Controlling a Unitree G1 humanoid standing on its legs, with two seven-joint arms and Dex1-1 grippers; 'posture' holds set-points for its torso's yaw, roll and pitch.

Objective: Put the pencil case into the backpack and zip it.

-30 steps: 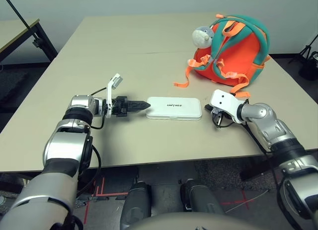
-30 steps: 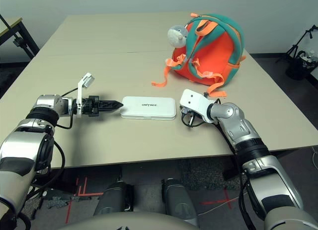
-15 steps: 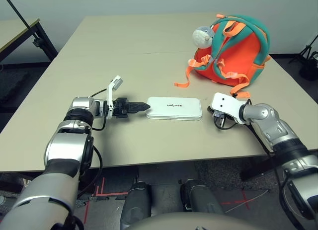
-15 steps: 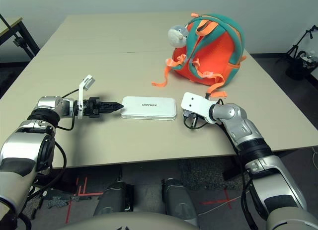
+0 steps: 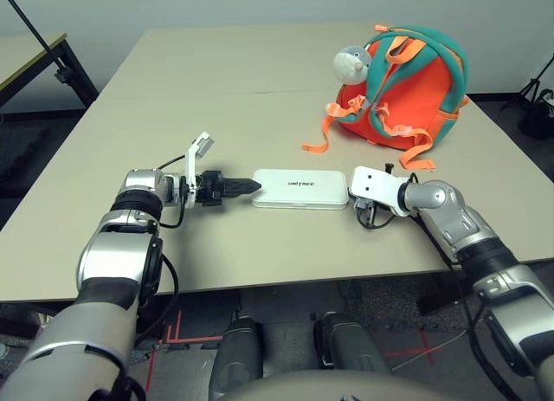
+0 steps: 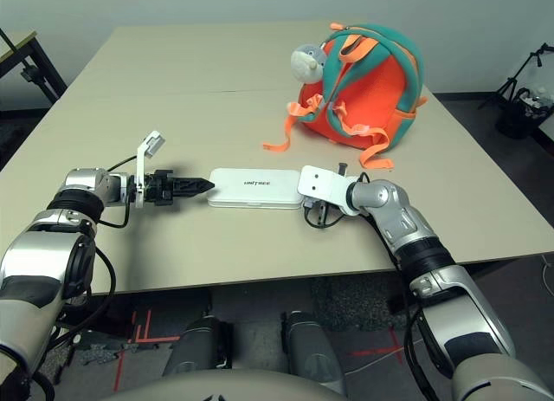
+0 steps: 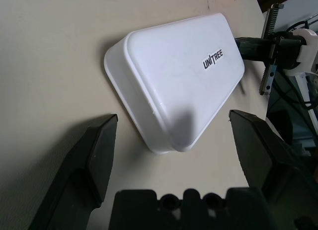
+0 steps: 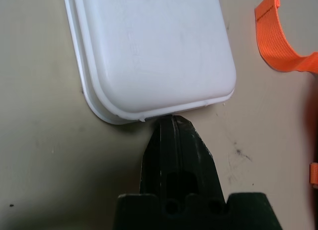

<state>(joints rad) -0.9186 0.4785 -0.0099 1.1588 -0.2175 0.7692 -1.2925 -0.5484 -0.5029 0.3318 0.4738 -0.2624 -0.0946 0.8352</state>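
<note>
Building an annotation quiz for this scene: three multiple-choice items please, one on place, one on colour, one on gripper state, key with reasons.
1. Where is the pencil case?
A) inside the backpack
B) on the table, between the two grippers
C) on the floor

2. What colour is the backpack's trim?
A) teal
B) yellow
C) purple

3. How do the grippers stand?
A) both open
B) left shut, right open
C) left open, right shut

Key:
1 B: the pencil case lies flat on the table, one gripper at each end.
2 A: teal edging runs around the orange backpack.
3 C: the left gripper's fingers are spread wide; the right gripper's meet at the case's end.
</note>
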